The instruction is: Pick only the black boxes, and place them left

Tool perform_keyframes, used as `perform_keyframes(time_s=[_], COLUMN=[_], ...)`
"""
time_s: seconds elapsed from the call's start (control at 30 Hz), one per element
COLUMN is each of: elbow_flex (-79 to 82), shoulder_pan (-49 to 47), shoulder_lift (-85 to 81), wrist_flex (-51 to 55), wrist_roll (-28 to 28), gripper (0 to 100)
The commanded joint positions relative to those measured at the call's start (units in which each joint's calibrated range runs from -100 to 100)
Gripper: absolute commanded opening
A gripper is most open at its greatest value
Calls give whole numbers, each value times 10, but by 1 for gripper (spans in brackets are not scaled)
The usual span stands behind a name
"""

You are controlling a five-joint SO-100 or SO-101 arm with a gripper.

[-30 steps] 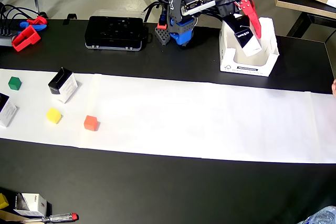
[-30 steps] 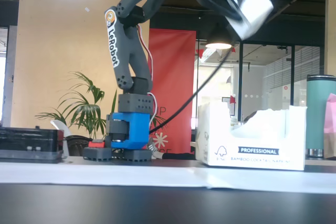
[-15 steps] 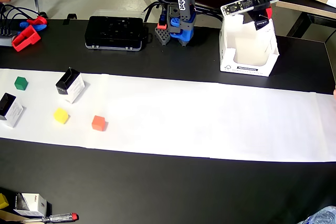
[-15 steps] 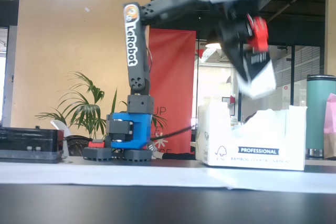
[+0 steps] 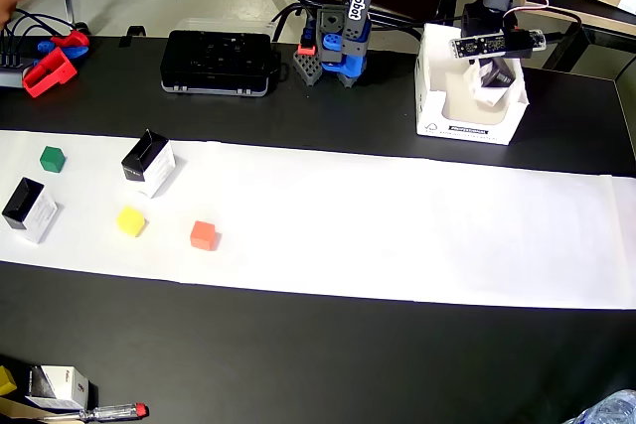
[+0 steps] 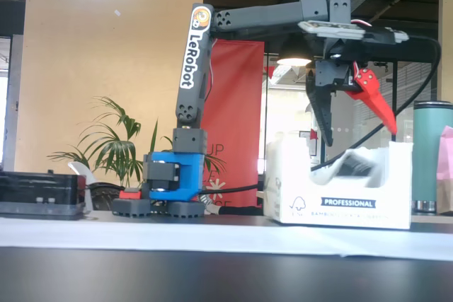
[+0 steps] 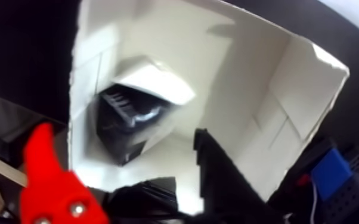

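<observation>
Black box (image 7: pixel 125 122) lies tilted inside white carton (image 5: pixel 437 106). Hand (image 6: pixel 359 129) hovers above it, fingers spread, released. Two more black boxes (image 5: pixel 147 161) (image 5: pixel 28 210) sit on paper strip (image 5: pixel 397 230), overhead-view left.

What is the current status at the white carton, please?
End effector open, empty, above white carton. One black box inside carton. Two black boxes on paper.

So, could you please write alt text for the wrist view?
Looking down into the large white open-topped carton, a black box lies tilted inside. The open gripper hovers above it, red finger at left and black finger at right.
</observation>
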Motion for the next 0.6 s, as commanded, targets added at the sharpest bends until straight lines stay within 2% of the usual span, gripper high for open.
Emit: perform_keyframes(time_s=[0.0, 0.13, 0.23, 0.37, 0.57], elbow_flex=[-39, -35, -18, 49, 62], shoulder_pan=[-6, 5, 62, 200, 498], shoulder_lift=[-55, -146, -216, -294, -323], wrist_flex=[8, 39, 39, 39, 39], wrist_roll=[39, 56, 78, 148, 216], gripper=[50, 51, 51, 51, 50])
